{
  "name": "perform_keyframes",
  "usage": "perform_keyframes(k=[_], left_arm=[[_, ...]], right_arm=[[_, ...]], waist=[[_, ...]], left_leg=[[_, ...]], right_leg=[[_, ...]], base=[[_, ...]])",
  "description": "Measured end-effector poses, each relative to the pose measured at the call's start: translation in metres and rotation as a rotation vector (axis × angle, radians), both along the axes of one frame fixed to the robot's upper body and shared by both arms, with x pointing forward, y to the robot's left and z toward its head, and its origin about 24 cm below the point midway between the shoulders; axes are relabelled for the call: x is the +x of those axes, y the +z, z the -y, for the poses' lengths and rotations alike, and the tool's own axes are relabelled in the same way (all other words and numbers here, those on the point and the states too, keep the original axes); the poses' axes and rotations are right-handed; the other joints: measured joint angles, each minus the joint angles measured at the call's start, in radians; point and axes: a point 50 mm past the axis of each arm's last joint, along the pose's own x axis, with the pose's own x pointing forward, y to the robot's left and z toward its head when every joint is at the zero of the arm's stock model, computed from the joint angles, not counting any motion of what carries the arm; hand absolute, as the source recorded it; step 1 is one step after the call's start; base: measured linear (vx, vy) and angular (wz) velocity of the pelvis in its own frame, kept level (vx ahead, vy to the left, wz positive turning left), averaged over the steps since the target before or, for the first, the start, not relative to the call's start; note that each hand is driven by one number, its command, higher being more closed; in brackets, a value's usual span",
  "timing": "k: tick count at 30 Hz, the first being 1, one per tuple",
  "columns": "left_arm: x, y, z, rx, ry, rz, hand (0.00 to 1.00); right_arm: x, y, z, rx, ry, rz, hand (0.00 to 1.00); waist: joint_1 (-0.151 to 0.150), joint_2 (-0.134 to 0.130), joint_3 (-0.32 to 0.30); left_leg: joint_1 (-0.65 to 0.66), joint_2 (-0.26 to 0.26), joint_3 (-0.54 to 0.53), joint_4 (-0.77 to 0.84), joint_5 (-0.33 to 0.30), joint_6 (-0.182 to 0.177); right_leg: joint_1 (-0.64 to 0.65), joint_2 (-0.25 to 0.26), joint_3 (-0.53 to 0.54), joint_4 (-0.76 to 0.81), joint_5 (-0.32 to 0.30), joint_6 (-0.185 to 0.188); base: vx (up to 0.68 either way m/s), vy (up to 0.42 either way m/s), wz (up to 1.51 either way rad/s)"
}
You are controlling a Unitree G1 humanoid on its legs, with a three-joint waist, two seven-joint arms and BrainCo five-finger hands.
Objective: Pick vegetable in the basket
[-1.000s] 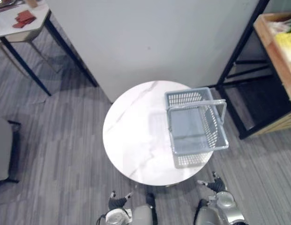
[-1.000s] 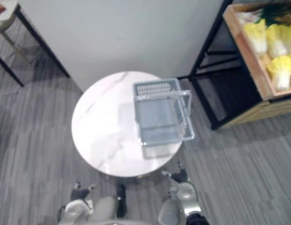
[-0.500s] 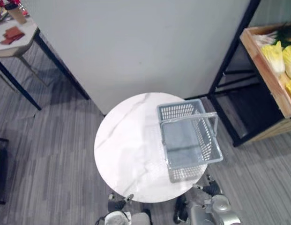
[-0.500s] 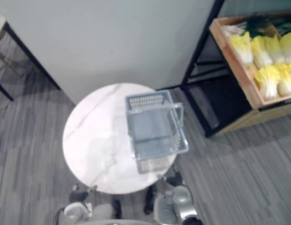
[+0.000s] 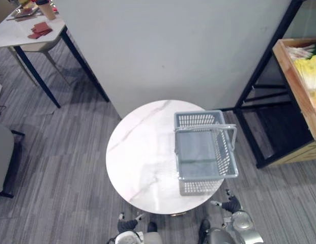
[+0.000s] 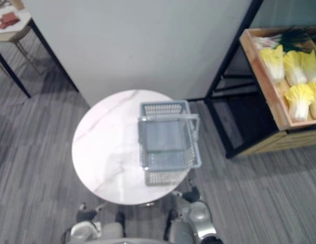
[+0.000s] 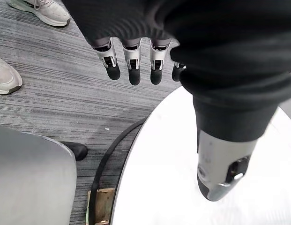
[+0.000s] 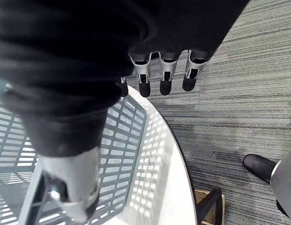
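Still, only the view has swung: the basket sits empty on the table, the cabbages stay in their crate well to the right, and left hand and right hand hang low, fingers slack and empty, picking unbegun.

You have a round table with a white marble top, crossed by thin grey veins. On its right side, the basket is pale blue-grey plastic with walls in a lattice of small slots. The floor is grey planks in fine streaks, and the far wall is plain pale grey. At the far right you see yellow-and-white cabbages in a tan wooden crate on a black rack. At the far left, a white side table has dark blue legs and carries red-brown pieces. Your left hand and right hand have silver fingers, dark tips and black ribbed covers.
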Motion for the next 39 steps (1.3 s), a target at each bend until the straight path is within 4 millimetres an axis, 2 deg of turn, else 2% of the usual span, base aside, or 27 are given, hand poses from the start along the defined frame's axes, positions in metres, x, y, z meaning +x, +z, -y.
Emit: perform_keyframes(k=[3,11,14,15,19,20,21,26,29,31,34,37,38,39], left_arm=[[0.001,0.000,0.003,-0.016,0.004,0.003,0.00],[0.002,-0.002,0.013,-0.034,-0.046,-0.007,0.00],[0.003,-0.002,0.012,-0.022,-0.071,-0.009,0.00],[0.003,-0.002,0.011,-0.017,-0.072,-0.012,0.00],[0.000,-0.003,0.002,0.027,-0.102,-0.045,0.00],[0.000,-0.003,0.000,0.034,-0.106,-0.048,0.00],[-0.001,-0.003,-0.003,0.045,-0.109,-0.054,0.00],[-0.003,-0.002,-0.011,0.084,-0.135,-0.064,0.00],[-0.006,-0.002,-0.012,0.083,-0.127,-0.070,0.00],[-0.006,-0.002,-0.013,0.083,-0.123,-0.070,0.00],[-0.005,-0.002,-0.012,0.083,-0.125,-0.064,0.00],[0.001,0.002,-0.010,0.086,-0.137,-0.033,0.00],[0.003,0.003,-0.010,0.086,-0.140,-0.026,0.00],[0.006,0.005,-0.009,0.085,-0.137,-0.011,0.00]], right_arm=[[0.003,0.002,0.006,-0.007,-0.034,0.012,0.00],[0.016,0.021,0.023,-0.057,-0.129,0.111,0.00],[0.027,0.043,0.030,-0.097,-0.159,0.222,0.00],[0.031,0.056,0.034,-0.114,-0.172,0.286,0.00],[0.038,0.100,0.042,-0.176,-0.191,0.493,0.00],[0.038,0.105,0.043,-0.190,-0.188,0.514,0.00],[0.037,0.116,0.044,-0.218,-0.173,0.558,0.00],[0.043,0.149,0.040,-0.278,-0.043,0.696,0.00],[0.051,0.153,0.029,-0.281,0.055,0.716,0.00],[0.064,0.157,0.017,-0.323,0.165,0.728,0.00],[0.099,0.165,-0.005,-0.445,0.351,0.743,0.00],[0.137,0.183,-0.024,-0.573,0.483,0.771,0.00],[0.143,0.186,-0.024,-0.588,0.491,0.771,0.00],[0.153,0.193,-0.023,-0.647,0.510,0.762,0.00]], waist=[[0.001,0.009,-0.004],[-0.005,0.046,-0.012],[-0.006,0.046,-0.012],[-0.006,0.046,-0.013],[-0.015,0.034,-0.027],[-0.017,0.030,-0.030],[-0.017,0.016,-0.037],[-0.022,-0.015,-0.054],[-0.017,-0.016,-0.055],[-0.013,-0.016,-0.055],[-0.005,-0.016,-0.055],[0.025,-0.016,-0.052],[0.028,-0.018,-0.050],[0.045,-0.021,-0.044]], left_leg=[[-0.039,0.002,-0.026,-0.019,0.032,-0.002],[-0.057,-0.027,-0.042,-0.048,0.057,0.014],[-0.053,-0.031,-0.023,-0.073,0.068,0.017],[-0.042,-0.031,-0.010,-0.084,0.070,0.018],[0.007,-0.038,0.048,-0.122,0.071,0.019],[0.010,-0.039,0.053,-0.122,0.071,0.018],[0.018,-0.042,0.067,-0.121,0.070,0.017],[0.022,-0.050,0.069,-0.120,0.070,0.017],[0.033,-0.055,0.069,-0.119,0.069,0.017],[0.030,-0.057,0.070,-0.119,0.070,0.018],[0.012,-0.061,0.061,-0.119,0.076,0.026],[-0.023,-0.069,0.040,-0.120,0.093,0.042],[-0.027,-0.072,0.031,-0.122,0.098,0.043],[-0.041,-0.073,0.015,-0.121,0.109,0.046]], right_leg=[[0.002,0.010,-0.028,-0.066,0.039,0.000],[0.035,-0.005,-0.056,-0.165,0.106,0.020],[0.034,-0.010,-0.049,-0.186,0.128,0.020],[0.034,-0.010,-0.033,-0.191,0.133,0.021],[0.036,-0.014,0.013,-0.198,0.146,0.023],[0.036,-0.015,0.016,-0.198,0.146,0.023],[0.042,-0.017,0.024,-0.201,0.147,0.024],[0.052,-0.023,0.026,-0.214,0.152,0.032],[0.064,-0.028,0.026,-0.214,0.153,0.034],[0.062,-0.029,0.024,-0.219,0.154,0.037],[0.060,-0.034,0.013,-0.228,0.161,0.050],[0.037,-0.040,-0.006,-0.231,0.174,0.047],[0.035,-0.042,-0.013,-0.230,0.177,0.043],[0.028,-0.044,-0.019,-0.228,0.182,0.037]], base=[[-0.07,-0.022,0.28],[-0.05,0.040,0.12],[0.02,0.037,-0.09],[0.05,0.038,-0.30],[0.07,0.046,-0.36],[0.08,0.055,-0.18],[0.06,0.042,-0.07],[0.01,0.026,0.00],[-0.03,0.016,0.00],[-0.07,0.017,-0.03],[-0.11,0.011,0.11],[-0.07,0.009,0.17],[-0.02,0.007,0.37],[0.00,0.009,0.42]])
